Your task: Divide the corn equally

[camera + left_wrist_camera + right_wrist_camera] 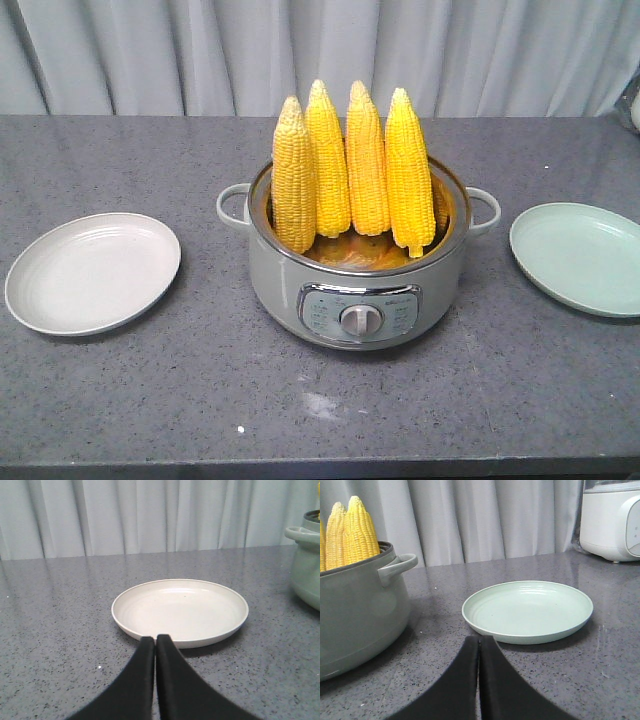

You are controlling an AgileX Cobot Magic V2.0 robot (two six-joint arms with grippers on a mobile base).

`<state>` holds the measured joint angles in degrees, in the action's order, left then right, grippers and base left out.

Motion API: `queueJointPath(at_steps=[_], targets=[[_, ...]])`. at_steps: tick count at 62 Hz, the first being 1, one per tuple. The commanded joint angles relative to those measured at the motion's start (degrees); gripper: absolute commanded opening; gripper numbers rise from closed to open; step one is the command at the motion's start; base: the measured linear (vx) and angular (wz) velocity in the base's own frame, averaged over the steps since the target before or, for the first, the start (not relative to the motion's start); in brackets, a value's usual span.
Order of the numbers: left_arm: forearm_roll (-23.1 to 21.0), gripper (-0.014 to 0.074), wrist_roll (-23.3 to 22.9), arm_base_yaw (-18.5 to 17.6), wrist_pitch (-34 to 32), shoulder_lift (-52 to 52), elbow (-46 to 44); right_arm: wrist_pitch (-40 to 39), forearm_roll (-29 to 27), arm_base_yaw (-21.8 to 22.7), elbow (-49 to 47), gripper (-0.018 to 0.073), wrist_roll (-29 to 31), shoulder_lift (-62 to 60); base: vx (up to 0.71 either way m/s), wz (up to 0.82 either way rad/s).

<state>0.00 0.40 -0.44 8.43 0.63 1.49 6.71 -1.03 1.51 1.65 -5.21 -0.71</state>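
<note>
Several yellow corn cobs [350, 170] stand upright, tips up, in a grey-green electric pot [360, 295] at the table's middle; the leftmost cob is paler. Three of the corn cobs [357, 530] show at the left of the right wrist view. A white plate [92, 272] lies left of the pot and a pale green plate [580, 258] lies to its right. My left gripper [155, 639] is shut and holds nothing, just in front of the white plate [180, 610]. Shut and empty too, my right gripper [479, 640] hovers before the green plate [527, 611]. Neither gripper appears in the front view.
The pot has two side handles [232, 205] and a front dial [360, 320]. A white appliance [612, 520] stands at the back right of the grey speckled table [150, 400]. A curtain [300, 50] hangs behind the table.
</note>
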Motion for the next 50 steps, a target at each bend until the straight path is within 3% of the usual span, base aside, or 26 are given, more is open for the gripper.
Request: queueJointPath(at_steps=[1,26,50], targets=[[0.0,-0.0006,-0.4,0.05,-4.2,0.94,0.86,-4.19,0.4,0.25,0.42,-0.0006,0.58,-0.25,0.0,0.0],[0.0,-0.0006,-0.4,0.05,-4.43,0.94,0.86,-4.47,0.4,0.25,0.42,-0.0006,0.58,-0.25,0.0,0.0],[-0.83,-0.0006,-0.8,0.05,-4.66,0.94,0.86,-9.86,-1.4,0.25,0.42,-0.0006,-2.19,-0.25,0.0,0.0]])
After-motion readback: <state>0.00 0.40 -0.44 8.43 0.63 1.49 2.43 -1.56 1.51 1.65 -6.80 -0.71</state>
